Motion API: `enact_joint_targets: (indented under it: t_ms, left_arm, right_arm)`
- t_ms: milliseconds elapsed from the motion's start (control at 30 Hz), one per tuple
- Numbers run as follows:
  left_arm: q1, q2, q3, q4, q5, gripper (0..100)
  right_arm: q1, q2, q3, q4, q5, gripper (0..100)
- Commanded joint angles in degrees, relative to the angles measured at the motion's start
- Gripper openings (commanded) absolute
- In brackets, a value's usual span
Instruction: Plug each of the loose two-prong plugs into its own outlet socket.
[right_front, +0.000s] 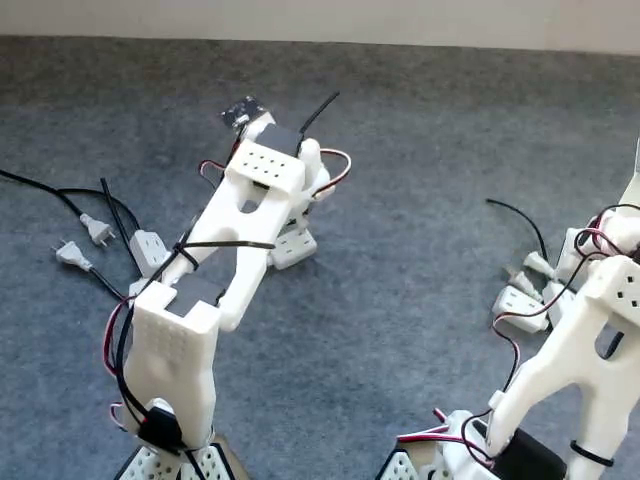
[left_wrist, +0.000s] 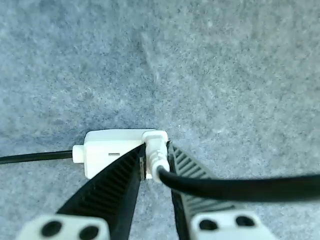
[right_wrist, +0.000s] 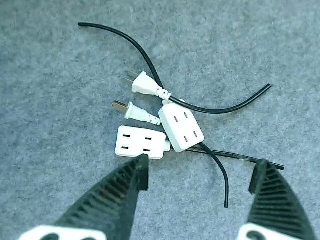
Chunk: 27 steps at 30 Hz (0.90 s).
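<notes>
My left gripper (left_wrist: 156, 155) is shut on a white two-prong plug (left_wrist: 154, 150) with a black cord. It holds the plug against the end of a white outlet socket (left_wrist: 112, 147) on the carpet. In the high view this socket (right_front: 293, 248) lies under the left arm's tip. My right gripper (right_wrist: 201, 170) hangs open above two white outlet sockets (right_wrist: 141, 142) (right_wrist: 182, 126). Two loose plugs (right_wrist: 145, 84) (right_wrist: 136, 112) lie just beyond those sockets. At the far left are two more loose plugs (right_front: 97, 231) (right_front: 72, 255) and another socket (right_front: 148, 250).
Grey carpet covers the whole floor. Black cords (right_wrist: 150, 60) curve around the right-hand cluster, and more cords (right_front: 60, 195) trail off at the left edge. The two arm bases stand along the near edge. A pale wall strip runs along the far side.
</notes>
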Motion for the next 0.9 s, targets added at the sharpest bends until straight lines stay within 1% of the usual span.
enact_joint_targets:
  t_ms: [0,200,333,500,600,733,867]
  left_arm:
    - [1.5,-2.7,-1.0,4.1,-0.2,6]
    - [1.4,-6.5,-3.5,6.7,-0.3,6]
    - [1.5,-7.5,-1.3,5.9,-0.3,6]
    - [2.8,-7.6,2.5,1.8,-4.3,6]
    - [4.2,-7.4,5.1,-1.1,-4.7,6]
    - [3.7,-7.5,9.4,-6.4,-4.7,6]
    - [2.6,-8.1,11.1,-6.6,-4.7,6]
  right_arm:
    - [0.7,-1.8,-0.7,-0.7,0.3,31.8]
    - [0.7,-1.8,-0.7,-0.7,0.2,31.8]
    - [0.7,-1.8,-0.3,-0.8,0.2,31.8]
    - [0.7,-1.8,-0.2,-0.9,0.2,31.8]
    - [0.7,-1.6,-0.2,-0.9,0.2,31.8]
    - [0.7,-1.5,-0.1,-0.7,0.4,31.8]
    - [0.7,-1.7,-0.1,-0.7,0.4,31.8]
